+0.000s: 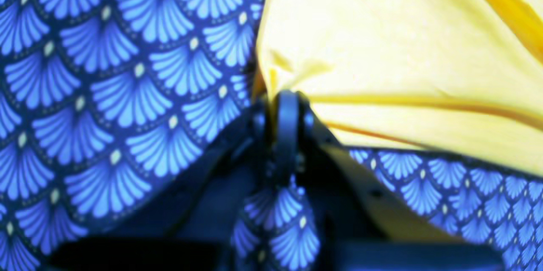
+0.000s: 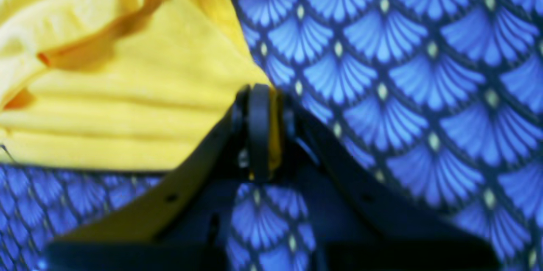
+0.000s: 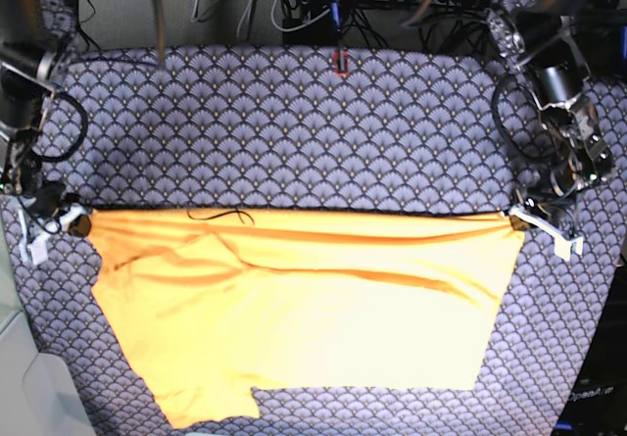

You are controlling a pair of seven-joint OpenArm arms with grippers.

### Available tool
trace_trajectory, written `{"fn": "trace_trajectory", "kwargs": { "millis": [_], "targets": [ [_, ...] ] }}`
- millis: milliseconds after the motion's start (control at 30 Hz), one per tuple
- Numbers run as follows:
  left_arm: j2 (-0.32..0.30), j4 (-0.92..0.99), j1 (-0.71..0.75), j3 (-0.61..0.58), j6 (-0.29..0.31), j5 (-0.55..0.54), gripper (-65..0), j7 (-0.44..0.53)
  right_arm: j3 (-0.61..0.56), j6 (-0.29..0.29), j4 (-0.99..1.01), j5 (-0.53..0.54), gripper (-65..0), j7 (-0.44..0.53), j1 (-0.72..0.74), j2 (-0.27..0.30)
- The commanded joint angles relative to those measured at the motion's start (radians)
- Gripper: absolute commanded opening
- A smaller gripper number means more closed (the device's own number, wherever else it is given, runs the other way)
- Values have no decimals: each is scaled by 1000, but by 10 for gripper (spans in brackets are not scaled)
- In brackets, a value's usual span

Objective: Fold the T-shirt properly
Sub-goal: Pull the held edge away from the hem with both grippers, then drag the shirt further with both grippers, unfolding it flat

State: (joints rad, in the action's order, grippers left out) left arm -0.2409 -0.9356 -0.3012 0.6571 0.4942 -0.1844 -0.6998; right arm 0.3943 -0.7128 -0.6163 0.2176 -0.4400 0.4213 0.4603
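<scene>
- Base view: orange-yellow T-shirt [image 3: 313,309] lies creased on the patterned cloth [image 3: 294,132];
- left gripper [image 3: 516,217] and right gripper [image 3: 78,223] pinch its top corners, fingers closed.

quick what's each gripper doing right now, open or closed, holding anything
Left gripper: closed, pinching a corner of the T-shirt.
Right gripper: closed, pinching the opposite corner of the T-shirt.

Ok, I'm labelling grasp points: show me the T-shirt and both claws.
T-shirt [image 3: 323,328], base view, middle of the fabric.
Left claw [image 1: 285,100], left wrist view, tips pinching a shirt corner.
Right claw [image 2: 259,95], right wrist view, tips pinching a shirt corner.
</scene>
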Motion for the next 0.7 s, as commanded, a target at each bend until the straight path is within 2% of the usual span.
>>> {"fn": "trace_trajectory", "kwargs": {
  "millis": [0, 167, 300, 467, 667],
  "targets": [
    [-42, -16, -19, -3, -19, 9, -650, 22, 5, 15, -55, 6, -650, -13, -11, 27],
    [-45, -18, -3, -50, -19, 4, -650, 22, 5, 15, -354, 118, -650, -121, -183, 1],
    [-45, -18, 1, -52, -19, 1, -650, 13, 5, 15, -551, 156, -650, -197, -278, -18],
    [-68, -29, 23, -49, -19, 0, -650, -64, 39, 15, -637, 168, -650, -233, -321, -42],
    [-94, -179, 110, -50, -19, 0, -650, -113, 79, 15, -641, 168, -650, -237, -329, -45]
  ]
}}
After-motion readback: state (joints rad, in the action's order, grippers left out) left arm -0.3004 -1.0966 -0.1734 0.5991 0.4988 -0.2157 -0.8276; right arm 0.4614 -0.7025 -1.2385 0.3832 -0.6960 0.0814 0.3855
